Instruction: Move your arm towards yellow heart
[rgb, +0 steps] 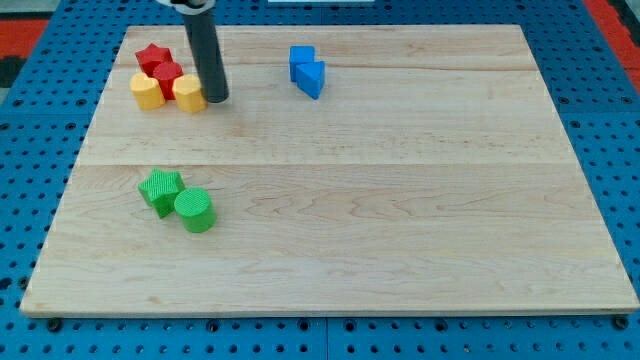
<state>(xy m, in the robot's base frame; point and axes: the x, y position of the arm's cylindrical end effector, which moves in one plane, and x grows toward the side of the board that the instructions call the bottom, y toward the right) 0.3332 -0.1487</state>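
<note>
My tip (216, 99): a plain rod, no jaws to open or close, grips nothing; touches the yellow hexagon's 3 o'clock side.
Yellow heart (188, 93): table's (400, 220) 10 o'clock corner, against the red block (167, 77).
Neighbours: red star (152, 57), second yellow block (146, 91).
Elsewhere: two blue blocks (307, 71) at 12 o'clock; green star (161, 189) and green cylinder (195, 210) at 8 o'clock.
Writing: none legible.

Bright, even overhead light; soft short shadows under blocks; no glare; sharp focus; slight softness toward 12 o'clock edge.
</note>
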